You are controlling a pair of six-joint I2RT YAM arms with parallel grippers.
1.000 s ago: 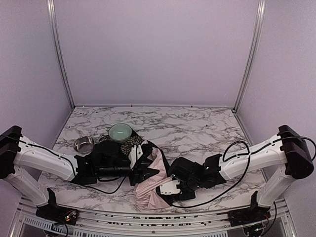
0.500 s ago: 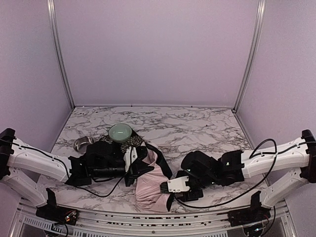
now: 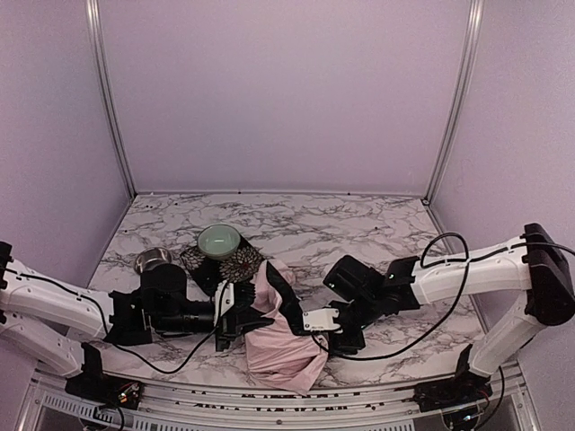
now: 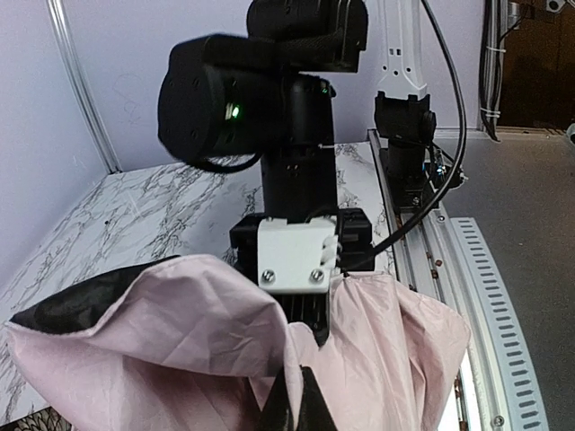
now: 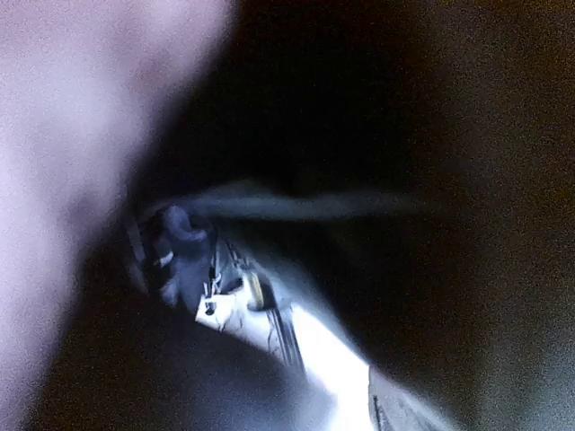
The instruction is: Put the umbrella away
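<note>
Umbrella (image 3: 283, 346) fabric, pale pink with a black lining, lies crumpled on the marble table (image 3: 359, 224) between the two grippers. The left gripper (image 3: 239, 318) is fully closed, and in its wrist view the pink cloth bunches around its dark fingertips (image 4: 289, 409), so it appears to pinch the edge of the canopy. Straight ahead of it, the right gripper (image 4: 304, 310) points down into the folds. Its fingers are buried in the fabric and its own wrist view is dark and blurred, so any hold cannot be told. Beyond the left gripper sit a floral mat (image 3: 235, 267), a green bowl (image 3: 219, 241) and a metal bowl (image 3: 151, 260).
</note>
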